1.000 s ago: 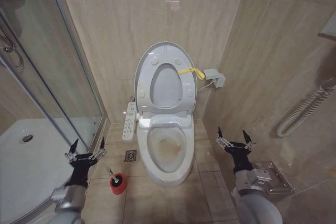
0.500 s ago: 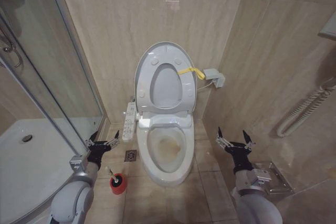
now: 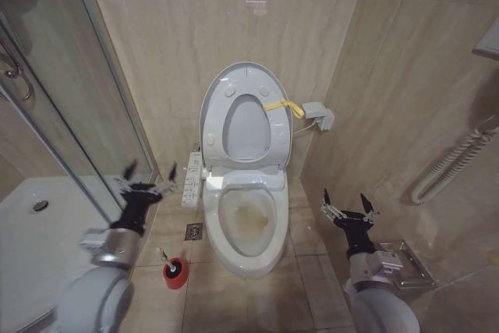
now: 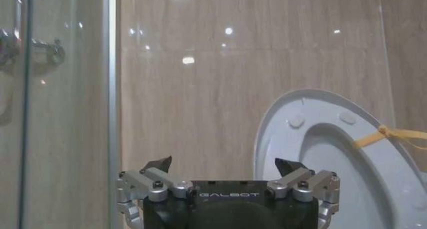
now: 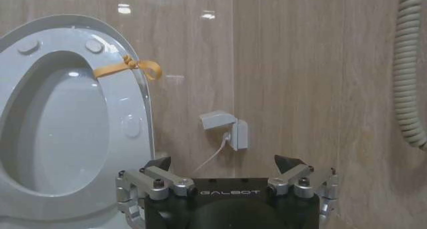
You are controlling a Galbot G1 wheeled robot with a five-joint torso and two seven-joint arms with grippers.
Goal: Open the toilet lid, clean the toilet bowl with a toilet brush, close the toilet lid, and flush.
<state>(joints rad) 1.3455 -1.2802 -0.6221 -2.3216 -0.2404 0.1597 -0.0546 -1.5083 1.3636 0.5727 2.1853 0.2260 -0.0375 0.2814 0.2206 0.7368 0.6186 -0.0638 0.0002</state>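
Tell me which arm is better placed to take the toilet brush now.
Probably the left. The toilet brush stands on the floor on the robot's left, just below the open left gripper; the right gripper is across the toilet bowl.

One white ceramic toilet bowl (image 3: 248, 224) stands with its one glossy white oval toilet lid (image 3: 245, 118) raised, one yellow strap (image 3: 282, 106) tied on it. On the floor sits one toilet brush (image 3: 173, 269) in a red round holder. Two black-and-silver robot pincers show: one left pincer (image 3: 148, 179), one right pincer (image 3: 348, 204).
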